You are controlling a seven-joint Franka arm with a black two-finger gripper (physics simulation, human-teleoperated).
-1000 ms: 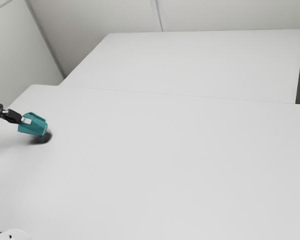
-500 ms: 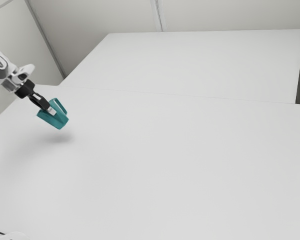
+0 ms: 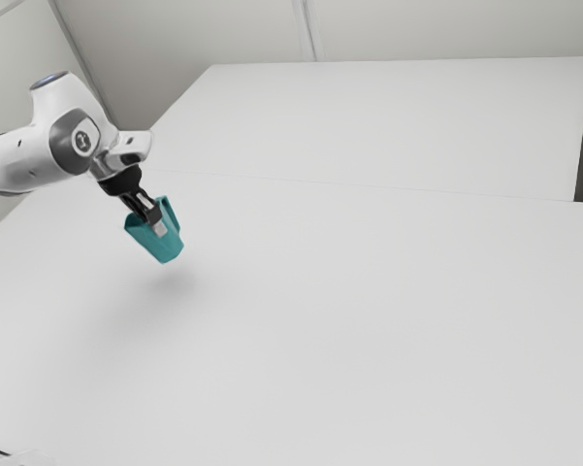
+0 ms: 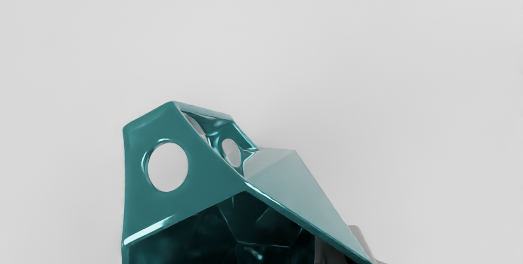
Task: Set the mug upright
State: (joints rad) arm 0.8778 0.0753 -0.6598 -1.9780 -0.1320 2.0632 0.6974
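Mug (image 3: pixel 167 247) of glossy teal, hard-looking and angular, hangs at a slant above the smooth, pale grey table (image 3: pixel 369 320), its mouth tipped up toward our hand and its base angled down toward the exterior view's right. Our black two-finger gripper (image 3: pixel 157 225) is closed on it, pinching its wall, one finger inside and one outside. Over the last second we have carried it toward the exterior view's right, and its soft shadow now lies apart below it. It leans less than it did, so we judge the righting partly achieved; it seems to need further levelling, then gentle lowering, lest it topple on release.
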